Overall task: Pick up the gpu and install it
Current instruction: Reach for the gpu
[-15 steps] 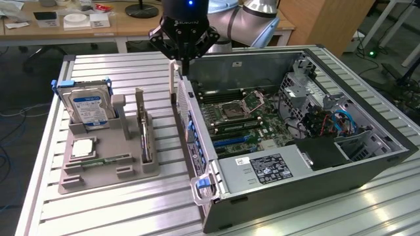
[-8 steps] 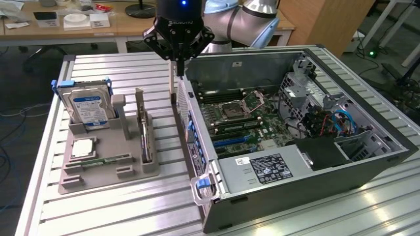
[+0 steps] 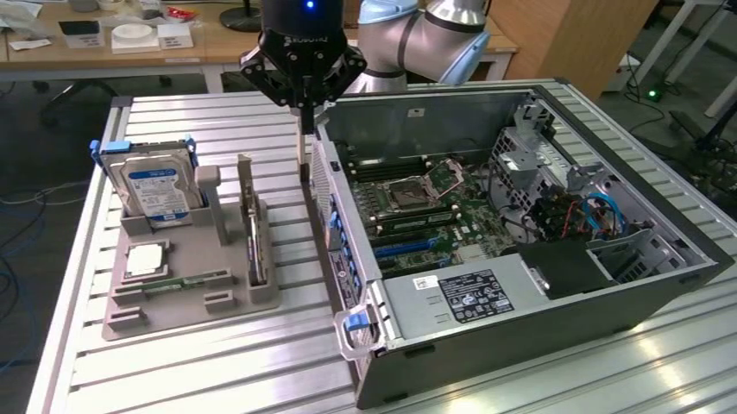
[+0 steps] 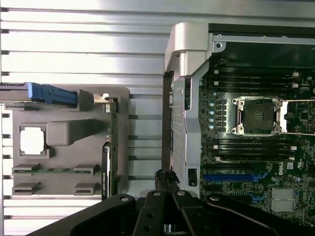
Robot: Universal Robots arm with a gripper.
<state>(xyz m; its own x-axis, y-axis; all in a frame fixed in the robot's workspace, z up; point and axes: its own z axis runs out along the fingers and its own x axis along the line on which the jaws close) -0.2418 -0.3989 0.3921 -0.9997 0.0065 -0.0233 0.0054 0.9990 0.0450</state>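
- Gripper (image 3: 305, 145) (image 4: 166, 178): fingers pressed together, clenched on nothing. It points straight down.
- The tips hang over the strip of slatted table (image 3: 207, 362) between the grey parts holder (image 3: 173, 312) (image 4: 69, 132) and the open computer case (image 3: 679, 252) (image 4: 189, 54).
- The case's side wall is just beside the fingertips, on the exterior view's right of the hand. Whether they touch it I cannot tell.
- The gpu (image 3: 250, 226) (image 4: 113, 147) stands on edge in the holder slot nearest the hand, on the exterior view's left of the gripper. It is near the fingers but apart from them, and not lifted.
- Its pale metal bracket (image 3: 244, 177) rises upright at the end of the card toward the arm.
- Beyond the gpu, farther from the hand, a hard drive (image 3: 155, 191) (image 4: 51, 93) with a blue label stands upright in the holder.
- A square processor chip (image 3: 145, 259) (image 4: 33, 140) lies flat in its recess, also on the far side of the gpu from the hand.
- A slim green memory stick (image 3: 185, 282) (image 4: 54, 170) stands on its long edge in the holder, past the chip.
- On the other side of the hand, the case lies open with the motherboard (image 3: 426, 207) (image 4: 231, 162) exposed. Its processor socket (image 4: 258, 115) has the latch frame raised.
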